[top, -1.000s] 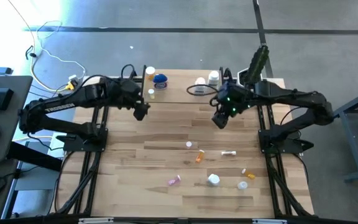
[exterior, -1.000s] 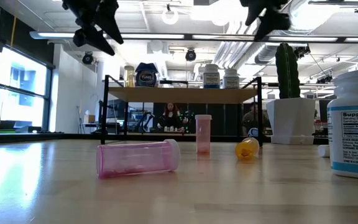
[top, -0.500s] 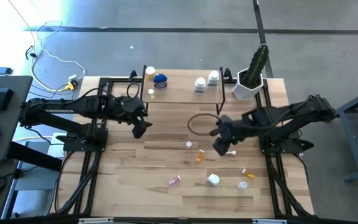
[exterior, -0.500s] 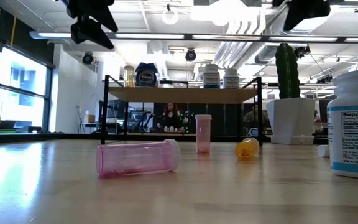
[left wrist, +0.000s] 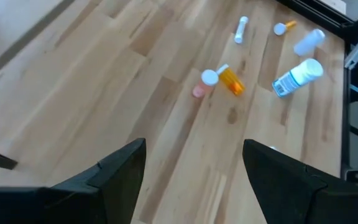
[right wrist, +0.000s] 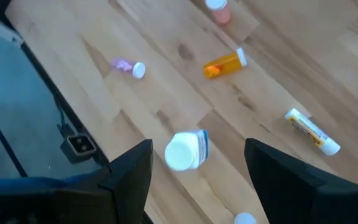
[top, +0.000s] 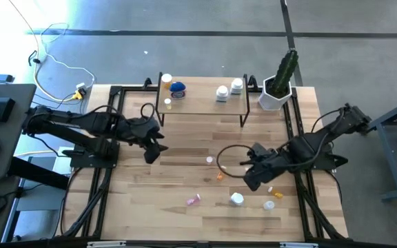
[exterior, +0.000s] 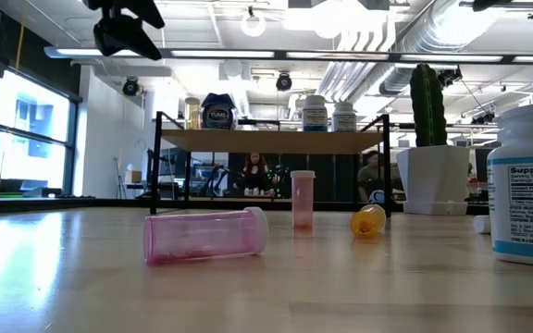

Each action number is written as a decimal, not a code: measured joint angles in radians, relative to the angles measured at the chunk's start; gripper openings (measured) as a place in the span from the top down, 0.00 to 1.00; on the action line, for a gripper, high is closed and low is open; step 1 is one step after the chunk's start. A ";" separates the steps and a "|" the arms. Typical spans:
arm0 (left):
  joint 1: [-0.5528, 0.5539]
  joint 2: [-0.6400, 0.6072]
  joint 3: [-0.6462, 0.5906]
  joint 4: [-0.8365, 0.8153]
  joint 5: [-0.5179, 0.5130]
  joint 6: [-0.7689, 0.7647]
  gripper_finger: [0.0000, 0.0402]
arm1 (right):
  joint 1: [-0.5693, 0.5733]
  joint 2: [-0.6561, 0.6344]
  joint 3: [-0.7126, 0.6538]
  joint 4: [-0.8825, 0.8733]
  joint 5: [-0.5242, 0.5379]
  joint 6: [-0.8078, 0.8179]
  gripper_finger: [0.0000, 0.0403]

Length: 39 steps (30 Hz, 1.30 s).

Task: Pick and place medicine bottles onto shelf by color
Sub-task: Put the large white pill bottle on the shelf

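five bottles are already set on the shelf [top: 205, 103] — an orange one, a blue-lidded jar [top: 178, 87] and a small one toward one end, two white bottles [top: 229, 90] toward the other. about seven are left scattered on the table [top: 143, 207] in front of the shelf. the right gripper [top: 251, 180] is held over them with jaws apart and empty; the left gripper [top: 150, 151], likewise apart and empty, is held nearer the shelf.

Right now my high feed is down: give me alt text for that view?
Both arms hang open-jawed over the table: left gripper mid-left, right gripper over scattered medicine bottles near the front. The shelf at the back holds several more.
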 joint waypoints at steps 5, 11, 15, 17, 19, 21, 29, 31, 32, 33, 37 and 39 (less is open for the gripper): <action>-0.071 0.001 0.000 0.000 -0.044 -0.062 0.36 | 0.044 0.000 0.000 0.000 0.000 -0.009 0.39; -0.154 0.001 0.000 0.027 -0.106 -0.214 0.36 | 0.073 0.000 0.000 0.000 0.000 -0.179 0.39; -0.205 0.001 0.000 0.088 -0.108 -0.298 0.36 | 0.075 0.000 0.000 0.000 -0.009 -0.400 0.39; -0.224 0.001 0.000 0.121 -0.109 -0.339 0.36 | 0.075 0.000 0.000 0.000 -0.023 -0.504 0.39; -0.241 0.010 0.000 0.159 -0.119 -0.392 0.36 | 0.074 0.000 0.000 0.000 -0.047 -0.590 0.39; -0.259 0.016 -0.001 0.191 -0.142 -0.425 0.36 | 0.074 0.000 0.000 0.000 -0.072 -0.680 0.39; -0.314 0.077 -0.001 0.327 -0.222 -0.471 0.36 | 0.075 0.001 0.000 0.001 -0.109 -1.025 0.39; -0.324 0.098 -0.001 0.353 -0.232 -0.493 0.36 | 0.075 0.001 0.000 0.001 -0.109 -1.118 0.39; -0.329 0.108 -0.001 0.355 -0.235 -0.504 0.36 | 0.075 0.001 0.000 0.001 -0.109 -1.164 0.39; -0.333 0.116 -0.001 0.355 -0.236 -0.513 0.36 | 0.074 0.001 0.000 0.001 -0.109 -1.205 0.39; -0.351 0.145 -0.001 0.374 -0.237 -0.528 0.36 | 0.074 0.001 0.000 0.002 -0.110 -1.361 0.39; -0.357 0.158 -0.001 0.387 -0.237 -0.550 0.36 | 0.074 0.001 0.000 0.002 -0.110 -1.442 0.39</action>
